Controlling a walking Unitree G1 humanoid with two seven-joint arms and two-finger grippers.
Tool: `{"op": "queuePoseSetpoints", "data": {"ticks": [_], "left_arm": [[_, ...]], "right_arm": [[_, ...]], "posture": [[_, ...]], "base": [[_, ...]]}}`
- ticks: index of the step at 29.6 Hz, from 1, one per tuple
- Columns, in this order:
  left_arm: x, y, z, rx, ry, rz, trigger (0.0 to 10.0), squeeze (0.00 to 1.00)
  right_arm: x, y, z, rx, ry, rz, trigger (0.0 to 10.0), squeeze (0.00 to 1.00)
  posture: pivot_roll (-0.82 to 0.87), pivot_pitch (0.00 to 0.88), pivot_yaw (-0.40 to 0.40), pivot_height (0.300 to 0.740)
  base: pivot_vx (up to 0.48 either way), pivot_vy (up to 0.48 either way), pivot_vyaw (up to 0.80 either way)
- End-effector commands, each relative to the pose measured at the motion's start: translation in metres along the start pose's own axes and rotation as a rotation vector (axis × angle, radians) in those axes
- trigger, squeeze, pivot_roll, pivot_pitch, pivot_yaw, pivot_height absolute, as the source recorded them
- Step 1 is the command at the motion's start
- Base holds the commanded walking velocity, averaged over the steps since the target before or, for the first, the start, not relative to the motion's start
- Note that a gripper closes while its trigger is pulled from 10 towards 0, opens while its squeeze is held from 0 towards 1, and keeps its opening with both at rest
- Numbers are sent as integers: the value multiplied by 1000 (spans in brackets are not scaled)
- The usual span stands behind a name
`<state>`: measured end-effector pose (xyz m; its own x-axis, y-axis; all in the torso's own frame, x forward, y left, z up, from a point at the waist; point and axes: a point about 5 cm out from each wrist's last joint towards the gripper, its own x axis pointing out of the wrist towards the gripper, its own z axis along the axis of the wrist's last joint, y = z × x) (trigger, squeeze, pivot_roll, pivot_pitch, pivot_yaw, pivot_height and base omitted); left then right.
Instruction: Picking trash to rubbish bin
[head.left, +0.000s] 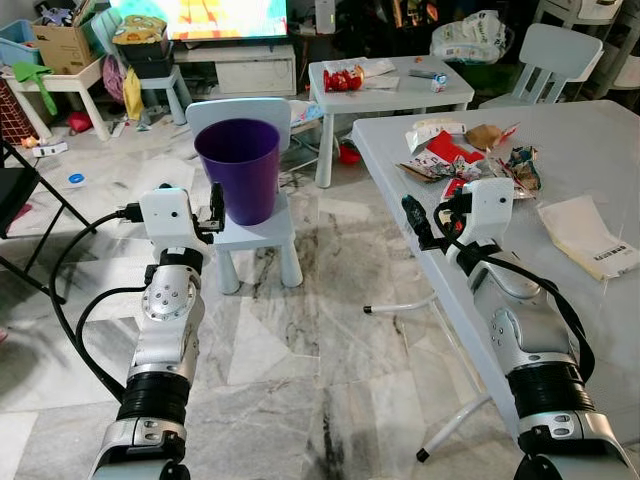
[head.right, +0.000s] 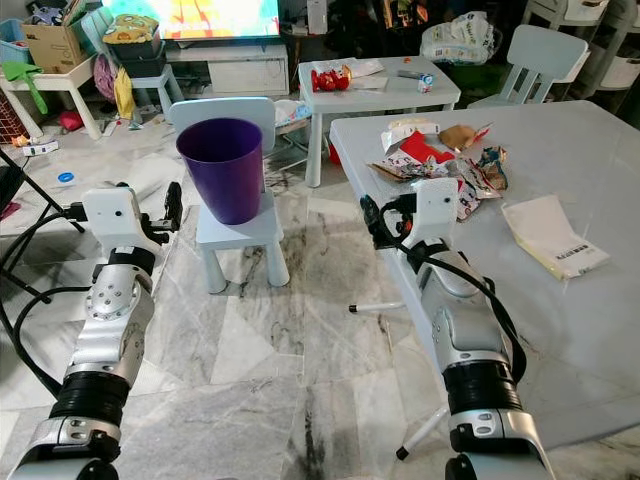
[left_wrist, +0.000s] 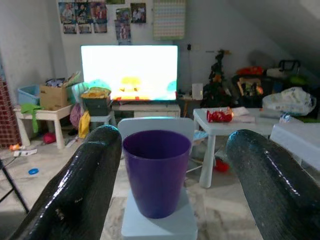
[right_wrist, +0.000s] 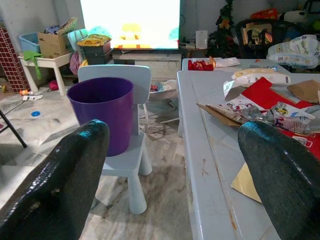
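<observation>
A purple bin (head.left: 238, 168) stands upright on a small pale-blue chair (head.left: 258, 238). My left gripper (head.left: 215, 208) hangs just left of the bin at its lower half, open and holding nothing; the left wrist view looks straight at the bin (left_wrist: 157, 172) between the spread fingers. A heap of trash (head.left: 470, 160), red wrappers and crumpled packets, lies on the grey table (head.left: 600, 140) at the right. My right gripper (head.left: 412, 220) is open and bare at the table's left edge, a short way in front of the heap (right_wrist: 265, 107).
A white printed sheet (head.left: 585, 235) lies on the grey table near my right arm. Behind stand a small white table (head.left: 390, 95) with red packets and a white child's chair (head.left: 555, 50). Black stand legs (head.left: 30, 200) cross the left. Marble floor separates chair and table.
</observation>
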<state>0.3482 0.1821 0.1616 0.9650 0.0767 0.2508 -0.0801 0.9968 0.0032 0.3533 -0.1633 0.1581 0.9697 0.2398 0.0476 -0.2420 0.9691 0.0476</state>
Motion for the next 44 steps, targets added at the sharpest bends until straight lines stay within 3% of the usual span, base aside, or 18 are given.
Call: {"op": "queuePoseSetpoints", "data": {"ticks": [1,8,37,44], "left_arm": [[7,-6,12,-22,-44,-19,10000,0],[20,-21,35,-110,-99,-33,10000,0],[21,-18,28,-160,-26,19,10000,0],[29,-21,28,-187,-1,42,10000,0]], "right_arm": [[1,0,8,13,-36,-4,10000,0],[5,3,13,30,-47,-2,10000,0],[9,3,22,27,-60,-9,10000,0],[24,1,33,30,-84,-5,10000,0]], "posture": [[21,0,-15,740],[19,0,-17,740],[18,0,-23,740],[56,0,-51,740]], "base": [[0,0,0],[0,0,-374],[0,0,-761],[0,0,-729]]}}
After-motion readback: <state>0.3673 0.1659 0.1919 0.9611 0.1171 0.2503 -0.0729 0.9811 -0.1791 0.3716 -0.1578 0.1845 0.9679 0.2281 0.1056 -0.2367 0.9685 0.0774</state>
